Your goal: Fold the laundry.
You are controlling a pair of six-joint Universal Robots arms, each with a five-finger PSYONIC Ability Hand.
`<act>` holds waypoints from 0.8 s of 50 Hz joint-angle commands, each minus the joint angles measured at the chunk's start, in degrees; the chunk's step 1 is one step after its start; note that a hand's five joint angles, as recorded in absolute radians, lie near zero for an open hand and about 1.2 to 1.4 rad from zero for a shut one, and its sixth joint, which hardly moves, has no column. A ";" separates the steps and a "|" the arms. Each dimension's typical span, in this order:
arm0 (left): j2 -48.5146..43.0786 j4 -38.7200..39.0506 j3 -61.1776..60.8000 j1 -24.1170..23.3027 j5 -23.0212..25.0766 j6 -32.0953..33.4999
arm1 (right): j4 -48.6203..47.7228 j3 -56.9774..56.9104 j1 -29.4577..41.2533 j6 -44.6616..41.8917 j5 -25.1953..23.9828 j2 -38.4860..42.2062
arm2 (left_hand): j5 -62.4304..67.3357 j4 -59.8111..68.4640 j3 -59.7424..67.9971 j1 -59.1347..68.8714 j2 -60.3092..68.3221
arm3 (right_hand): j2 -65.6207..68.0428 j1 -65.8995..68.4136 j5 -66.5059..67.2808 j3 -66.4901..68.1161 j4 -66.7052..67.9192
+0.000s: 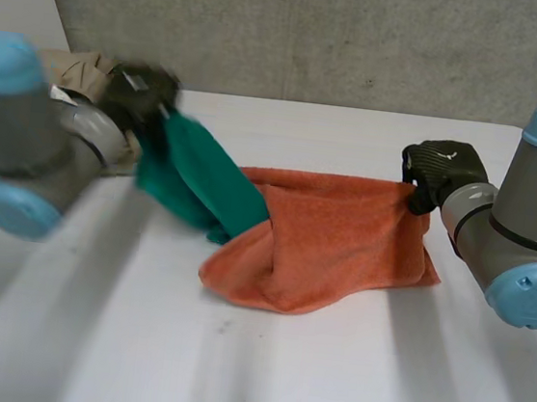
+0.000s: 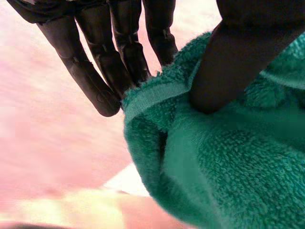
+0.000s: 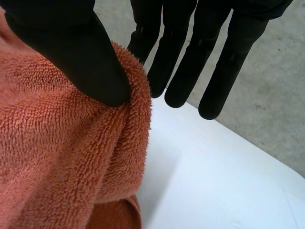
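Note:
My left hand (image 1: pixel 138 89) is raised at the back left and holds a green towel (image 1: pixel 198 178) by its edge. Its thumb (image 2: pixel 238 62) presses the hem against the straight fingers (image 2: pixel 100 86). The green towel (image 2: pixel 214 162) hangs slanting down, and its lower end meets the left side of an orange towel (image 1: pixel 332 242). My right hand (image 1: pixel 442 172) holds that orange towel up by its right upper corner. There the thumb (image 3: pixel 76 52) pinches the orange pile (image 3: pixel 62 157) against the fingers (image 3: pixel 190 62). The rest of the orange towel sags onto the white table (image 1: pixel 258 375).
A heap of beige cloth (image 1: pixel 75 67) lies at the table's back left corner, behind my left hand. A grey concrete wall (image 1: pixel 365 37) stands behind the table's far edge. Bare table surface (image 3: pixel 219 181) lies beside the orange towel.

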 commanded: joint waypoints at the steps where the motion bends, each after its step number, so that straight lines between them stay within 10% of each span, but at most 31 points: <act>1: 2.60 -0.21 18.13 13.54 0.27 -5.12 | 0.18 -0.48 2.95 -1.63 -1.67 -0.04 | 15.26 11.63 12.52 17.48 11.88 | 12.73 16.09 12.92 12.02 11.62; 11: -11.01 -6.98 43.10 21.98 -3.43 -7.85 | 0.19 0.14 6.38 -3.30 -1.41 2.50 | 15.26 11.63 12.52 17.48 11.88 | 12.73 16.09 12.92 12.02 11.62; 20: -18.32 -3.91 37.86 22.69 -3.43 -4.25 | 0.27 1.54 7.61 -3.56 -1.41 4.26 | 15.26 11.63 12.52 17.48 11.88 | 12.73 16.09 12.92 12.02 11.62; 22: -18.94 -3.56 35.22 22.43 -2.21 -3.99 | 0.27 1.81 7.70 -3.65 -1.41 4.35 | 0.09 -3.55 -2.66 2.30 -3.29 | 12.73 16.09 12.92 12.02 11.62; 25: -18.77 -3.03 30.82 21.55 1.05 -3.81 | 0.27 1.98 7.88 -3.65 -1.49 4.53 | -54.74 -58.37 -57.48 -52.52 -58.12 | 12.73 16.09 12.92 12.02 11.62; 40: 1.43 -1.19 7.38 12.77 5.18 -4.07 | 0.80 0.23 8.14 -3.39 -1.93 -1.61 | -54.74 -58.37 -57.48 -52.52 -58.12 | 12.73 16.09 12.92 12.02 11.62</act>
